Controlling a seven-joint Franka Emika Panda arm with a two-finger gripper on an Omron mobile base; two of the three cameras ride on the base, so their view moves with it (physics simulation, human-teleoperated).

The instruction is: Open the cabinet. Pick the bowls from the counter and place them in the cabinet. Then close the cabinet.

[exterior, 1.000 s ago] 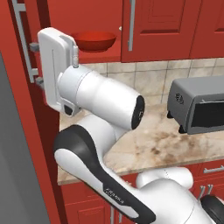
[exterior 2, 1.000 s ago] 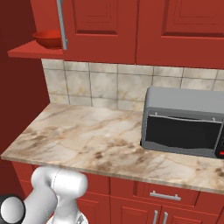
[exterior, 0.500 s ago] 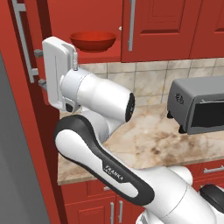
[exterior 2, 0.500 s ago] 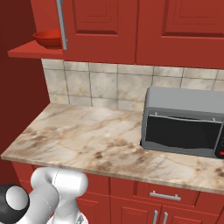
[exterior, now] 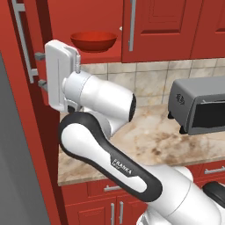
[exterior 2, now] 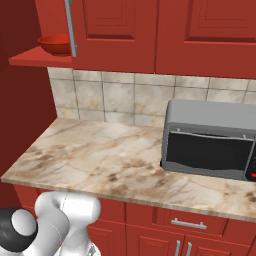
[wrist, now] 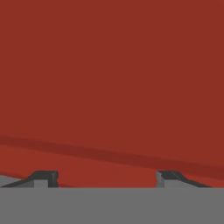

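red bowl (exterior: 93, 41) – glossy, wide, on cabinet shelf (exterior 2: 35, 56), upper left | jaws (wrist: 107, 179) – spread wide, holding nothing, facing blank red; door (exterior: 26, 88) partly cut off

Glossy red bowl (exterior: 93, 41), veined marble counter (exterior 2: 100, 160) (polished), matt red cabinet (exterior 2: 120, 30)

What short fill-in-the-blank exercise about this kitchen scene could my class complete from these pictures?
1. The red bowl sits on the cabinet's ____.
2. The grey oven stands on the ____.
3. The cabinet's left door is swung ____.
4. The pincer faces a plain ____ surface.

Missing words: shelf; counter; open; red
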